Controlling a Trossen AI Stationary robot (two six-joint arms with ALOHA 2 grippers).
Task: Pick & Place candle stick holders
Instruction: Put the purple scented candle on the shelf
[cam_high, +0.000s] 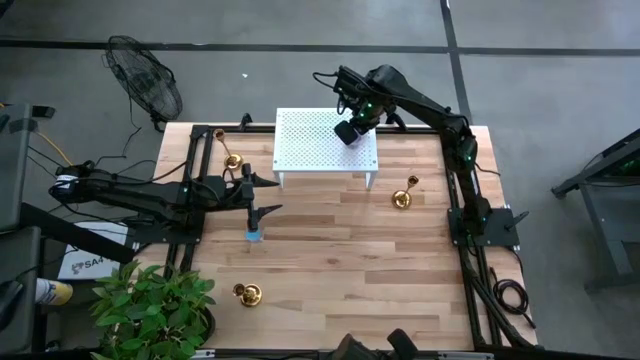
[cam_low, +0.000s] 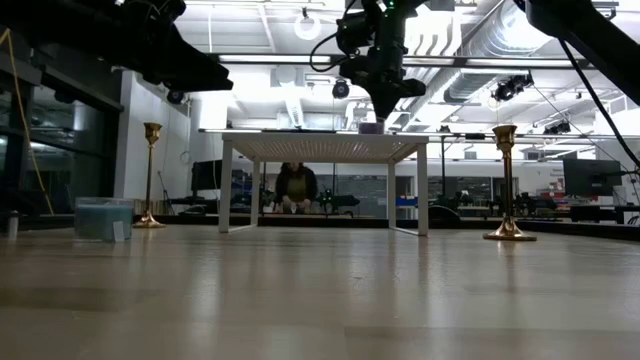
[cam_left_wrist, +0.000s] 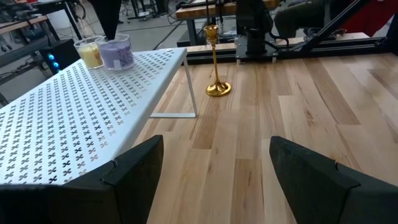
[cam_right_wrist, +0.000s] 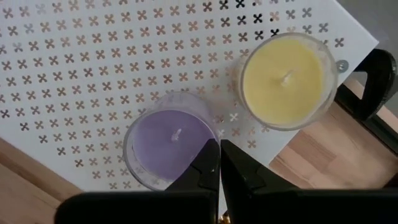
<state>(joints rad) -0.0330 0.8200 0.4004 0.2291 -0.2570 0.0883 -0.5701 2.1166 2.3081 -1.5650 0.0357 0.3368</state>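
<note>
Three gold candle stick holders stand upright on their round bases on the wooden table: one at the far left (cam_high: 232, 158) (cam_low: 150, 175), one right of the white table (cam_high: 403, 197) (cam_low: 507, 180) (cam_left_wrist: 216, 62), one at the near left (cam_high: 246, 292). My right gripper (cam_right_wrist: 219, 158) (cam_high: 352, 130) is shut and hovers over the white perforated table (cam_high: 325, 145), just above the purple candle (cam_right_wrist: 171, 140) beside the yellow candle (cam_right_wrist: 286, 81). My left gripper (cam_left_wrist: 214, 180) (cam_high: 268, 196) is open and empty, left of the white table and above the wood.
A blue candle (cam_high: 254, 235) (cam_low: 103, 218) sits on the wood just near-side of my left gripper. The white table's legs (cam_low: 423, 190) stand on the wood. Black frame rails (cam_high: 190, 190) run along both sides. A person (cam_low: 295, 188) shows in the room beyond the table.
</note>
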